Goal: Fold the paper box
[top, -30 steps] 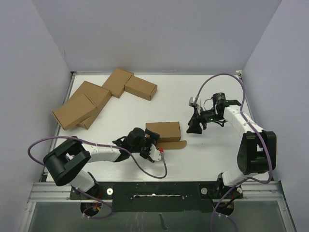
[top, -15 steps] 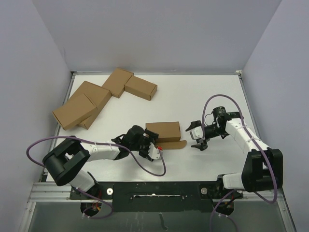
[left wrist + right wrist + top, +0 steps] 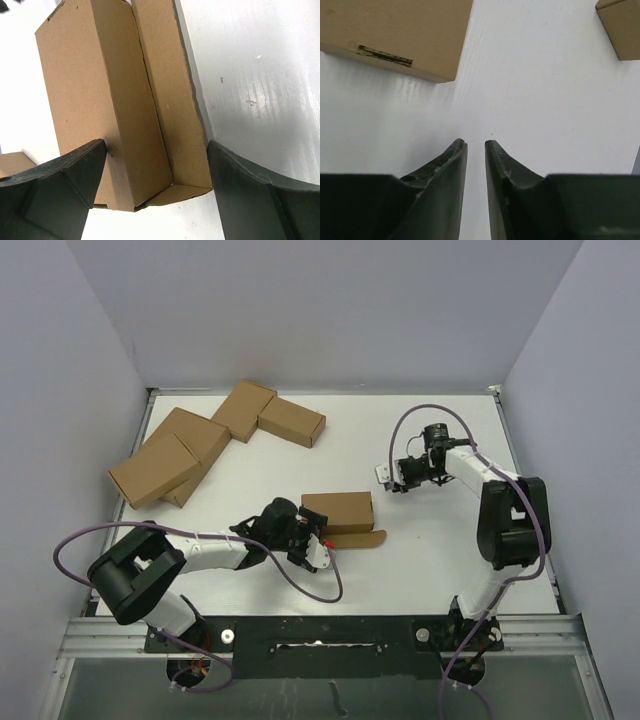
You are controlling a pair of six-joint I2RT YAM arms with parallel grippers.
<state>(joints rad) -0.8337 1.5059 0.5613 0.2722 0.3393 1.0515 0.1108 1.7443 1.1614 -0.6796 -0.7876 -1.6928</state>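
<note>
1. white table: it carries a group of four brown cartons at the far left, well apart from the work.
2. paper box: it lies near the table middle, long axis running left to right, with one flap flat on its near side.
3. left gripper: the nearer one, at the box's near-left end. its fingers stand wide apart, straddling that end and gripping it.
4. right gripper: it sits just beyond the box's far-right corner, jaws nearly closed with a thin gap, empty.

Bright, even overhead light, glare streaks on the white table, near fingers softly blurred.
</note>
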